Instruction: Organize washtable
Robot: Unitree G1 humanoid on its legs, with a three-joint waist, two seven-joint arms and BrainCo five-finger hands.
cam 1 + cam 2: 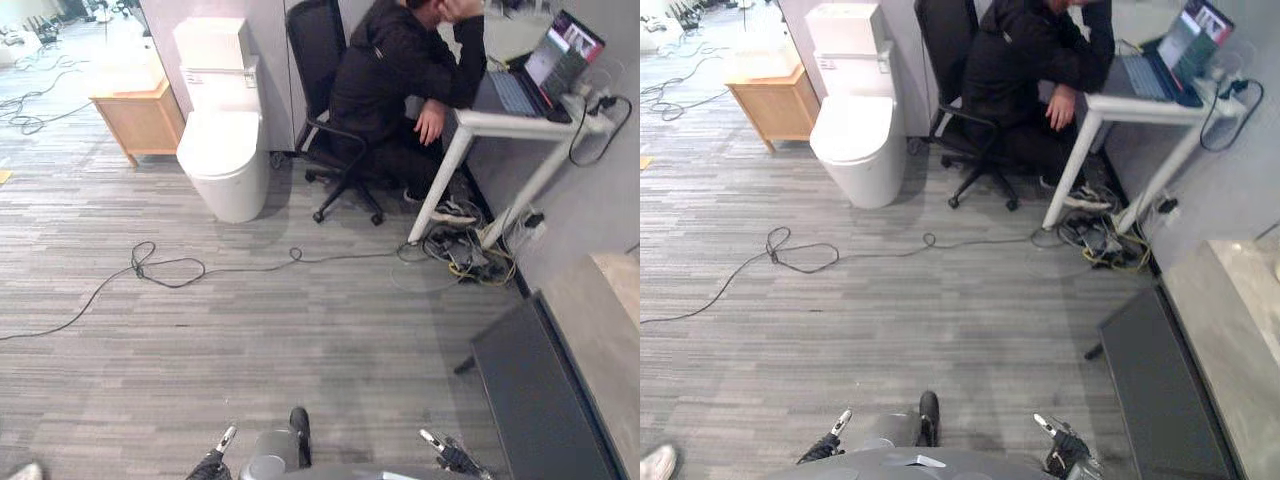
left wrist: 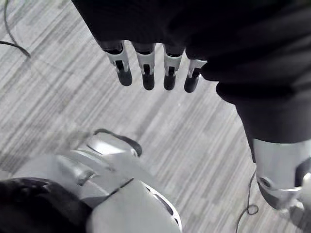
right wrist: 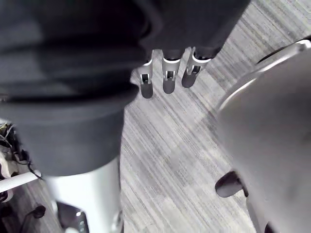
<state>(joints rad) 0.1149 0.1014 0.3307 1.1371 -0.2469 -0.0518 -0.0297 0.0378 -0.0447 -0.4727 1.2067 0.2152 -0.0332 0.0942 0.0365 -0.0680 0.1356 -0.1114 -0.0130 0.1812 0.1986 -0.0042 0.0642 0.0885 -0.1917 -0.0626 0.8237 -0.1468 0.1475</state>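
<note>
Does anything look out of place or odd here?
A loose cable loops across the floor toward a tangle of wires under the white desk: a trip risk. Left hand and right hand hang open, empty.

A white ceramic toilet point(image 1: 222, 150) stands on the grey plank floor point(image 1: 300, 330), with a small light wooden cabinet point(image 1: 140, 118) just beside it. A person in black point(image 1: 395, 70) sits on a black wheeled office chair point(image 1: 318, 50) at a white table point(image 1: 510, 122) carrying an open laptop point(image 1: 550, 65). Tangled cables point(image 1: 470, 255) lie beneath.

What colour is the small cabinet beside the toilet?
The cabinet is light natural wood; it shows best in the left eye view.
</note>
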